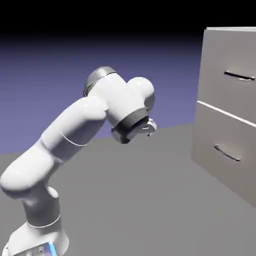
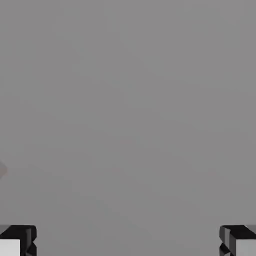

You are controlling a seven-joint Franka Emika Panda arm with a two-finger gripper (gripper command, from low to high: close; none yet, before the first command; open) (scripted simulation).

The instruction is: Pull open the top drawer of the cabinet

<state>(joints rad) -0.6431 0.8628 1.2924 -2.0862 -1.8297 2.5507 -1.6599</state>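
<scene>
The light-grey cabinet point(image 1: 212, 107) stands at the exterior view's right edge. Its top drawer point(image 1: 225, 97) sits flush and carries a thin straight dark bar handle point(image 1: 239, 76). My gripper point(image 1: 149, 128) is far to the left of the cabinet, tucked under the bent white wrist, and only a small part of it shows. In the hand view the gripper point(image 2: 128, 245) is open: one fingertip point(image 2: 17, 241) sits in each bottom corner, nothing lies between them, and only plain grey surface fills the picture.
Below the top drawer is the lower drawer point(image 1: 220, 170) with a slightly curved handle point(image 1: 226, 152). A grey floor point(image 1: 150, 200) stretches between the arm's base point(image 1: 37, 235) and the cabinet.
</scene>
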